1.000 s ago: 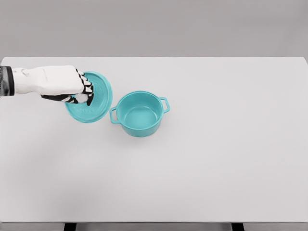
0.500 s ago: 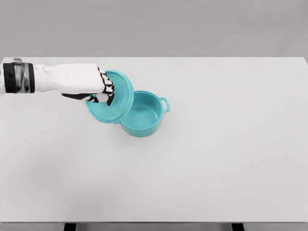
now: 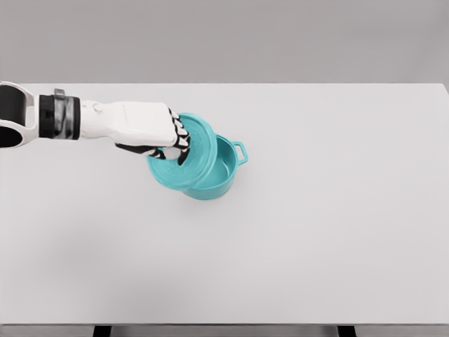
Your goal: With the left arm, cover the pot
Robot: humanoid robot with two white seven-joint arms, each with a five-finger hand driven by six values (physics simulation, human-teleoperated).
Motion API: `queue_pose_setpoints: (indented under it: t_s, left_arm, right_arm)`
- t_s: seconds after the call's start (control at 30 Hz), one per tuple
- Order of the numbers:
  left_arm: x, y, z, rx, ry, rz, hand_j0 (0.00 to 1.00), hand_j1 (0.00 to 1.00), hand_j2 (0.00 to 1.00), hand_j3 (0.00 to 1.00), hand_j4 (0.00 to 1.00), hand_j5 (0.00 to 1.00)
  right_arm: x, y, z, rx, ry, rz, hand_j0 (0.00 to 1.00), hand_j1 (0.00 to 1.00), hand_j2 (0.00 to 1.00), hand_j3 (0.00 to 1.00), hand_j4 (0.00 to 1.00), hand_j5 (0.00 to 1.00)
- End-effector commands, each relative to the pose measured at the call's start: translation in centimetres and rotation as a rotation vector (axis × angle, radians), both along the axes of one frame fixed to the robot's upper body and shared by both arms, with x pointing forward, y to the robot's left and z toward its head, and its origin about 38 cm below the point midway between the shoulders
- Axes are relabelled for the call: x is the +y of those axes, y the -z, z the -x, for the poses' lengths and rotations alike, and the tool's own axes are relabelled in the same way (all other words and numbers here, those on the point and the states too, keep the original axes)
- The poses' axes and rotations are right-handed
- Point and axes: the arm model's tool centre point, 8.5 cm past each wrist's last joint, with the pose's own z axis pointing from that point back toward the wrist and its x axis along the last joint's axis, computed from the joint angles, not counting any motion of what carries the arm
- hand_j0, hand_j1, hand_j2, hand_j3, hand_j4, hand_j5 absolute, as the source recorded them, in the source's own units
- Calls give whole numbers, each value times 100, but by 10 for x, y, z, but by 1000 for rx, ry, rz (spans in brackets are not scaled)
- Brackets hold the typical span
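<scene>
A teal pot (image 3: 219, 175) with two side handles stands on the white table (image 3: 316, 210), left of the middle. My left hand (image 3: 172, 144) reaches in from the left edge and is shut on the knob of the matching teal lid (image 3: 193, 158). The lid hangs above the pot and covers most of its opening on the left side. It is tilted and offset to the left, so the right part of the pot's inside and its right handle (image 3: 240, 152) still show. The pot's left handle is hidden under the lid. My right arm is out of view.
My left hand has carried the lid to the right, from beside the pot on its left to over the pot's mouth. The pot has stayed in place.
</scene>
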Motion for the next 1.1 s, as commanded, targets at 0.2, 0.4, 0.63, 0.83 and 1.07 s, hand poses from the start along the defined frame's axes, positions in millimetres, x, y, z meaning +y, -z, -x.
queue_pose_setpoints:
  t_s: [0.2,0.4,0.63,0.83,1.07]
  left_arm:
    - [-14,4,1,18,29,-19,44,44,44,44,44,44]
    - [-24,8,2,32,56,-64,44,44,44,44,44,44]
    - [-43,2,3,30,103,-129,44,44,44,44,44,44]
    - [-56,-5,3,35,130,-109,44,44,44,44,44,44]
    - [-62,-14,-4,21,129,-99,45,45,45,45,45,45]
  right_arm:
    - [0,0,0,0,0,0,100,100,100,100,100,100]
    - [0,0,0,0,0,0,100,100,100,100,100,100]
    - [0,0,0,0,0,0,100,100,100,100,100,100]
    - [0,0,0,0,0,0,100,100,100,100,100,100]
    - [0,0,0,0,0,0,100,100,100,100,100,100]
